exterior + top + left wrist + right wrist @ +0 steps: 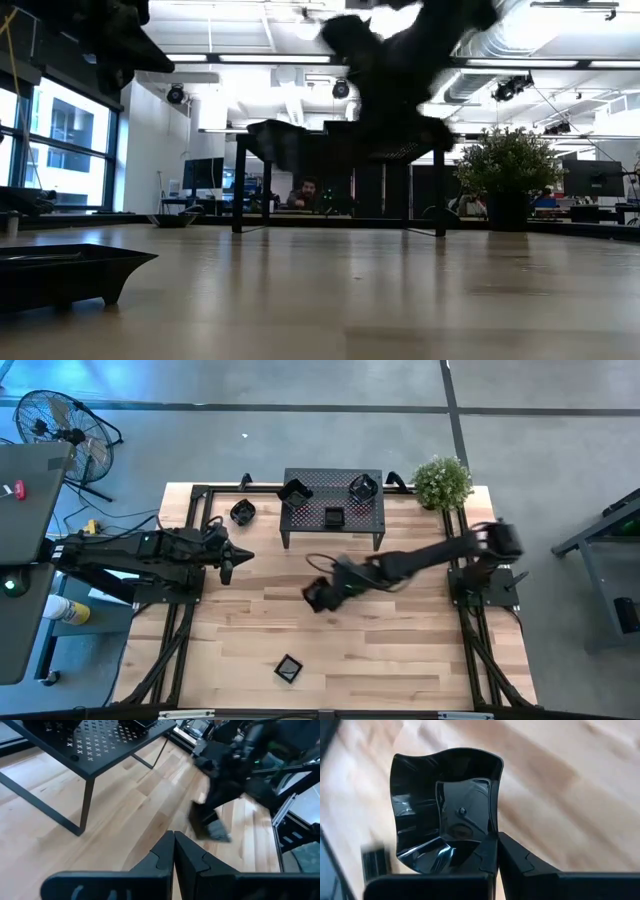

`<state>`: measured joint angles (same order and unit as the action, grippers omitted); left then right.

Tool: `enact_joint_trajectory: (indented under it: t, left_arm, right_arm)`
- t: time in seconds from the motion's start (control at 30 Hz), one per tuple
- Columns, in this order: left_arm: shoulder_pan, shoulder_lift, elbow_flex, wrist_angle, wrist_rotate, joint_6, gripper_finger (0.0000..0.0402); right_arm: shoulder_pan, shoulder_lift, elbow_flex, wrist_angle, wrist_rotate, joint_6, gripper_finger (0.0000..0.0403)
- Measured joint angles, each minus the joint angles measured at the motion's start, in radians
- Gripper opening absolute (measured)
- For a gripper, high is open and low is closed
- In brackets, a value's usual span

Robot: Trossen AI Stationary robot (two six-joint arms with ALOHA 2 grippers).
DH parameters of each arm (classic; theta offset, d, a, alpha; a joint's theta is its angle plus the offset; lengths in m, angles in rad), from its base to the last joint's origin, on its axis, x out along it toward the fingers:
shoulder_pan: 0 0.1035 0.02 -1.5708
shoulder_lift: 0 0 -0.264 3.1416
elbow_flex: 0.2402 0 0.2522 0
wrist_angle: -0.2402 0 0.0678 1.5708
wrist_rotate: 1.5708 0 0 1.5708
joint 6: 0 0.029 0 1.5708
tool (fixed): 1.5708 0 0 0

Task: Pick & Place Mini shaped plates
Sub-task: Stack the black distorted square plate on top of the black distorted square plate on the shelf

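Six small black dishes are on show. Three sit on top of the perforated black rack (333, 510) at the far side of the table: one at its left corner (295, 491), one at its right corner (363, 486), and a squarish one nearer the front edge. A fourth dish (242, 512) lies on the wood just left of the rack, and a fifth, square (288, 668), lies alone near the front edge of the table, well apart from everything else. The sixth, a wavy-rimmed square dish (445, 807), is pinched by its rim in the right gripper (322, 594), whose fingers are closed tight on it, above the middle of the table in front of the rack.

Two arms are here. The left gripper (233, 560) hangs over the left side of the table, its fingers pressed together with nothing between them.

The table (400, 650) is pale wood planks in a dark metal frame, with one small potted plant (441, 481) at its far right corner. One floor fan (60, 428) stands on the grey floor beyond the left side. Behind, the room is an open office with ceiling lights, windows and a person seated at a desk (305, 192).

From table height the raised arm is a dark blur, and the held dish cannot be made out there; a dish at the left edge (70, 272) is cut off.
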<state>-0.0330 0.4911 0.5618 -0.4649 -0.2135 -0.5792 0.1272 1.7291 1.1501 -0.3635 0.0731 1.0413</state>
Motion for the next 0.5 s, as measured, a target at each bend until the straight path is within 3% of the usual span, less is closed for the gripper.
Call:
enact_joint_trajectory:
  t: [0.23,0.5]
  left_arm:
    - [0.0,0.004,0.0,-0.01,0.042,0.007,0.0004]
    - [0.0,0.035,-0.001,-0.057,0.046,-0.005,0.0004]
  right_arm:
    - [-0.11,0.251,0.222,0.028,-0.033,-0.037,0.0002]
    - [-0.14,0.377,0.329,0.029,-0.088,-0.081,0.0003]
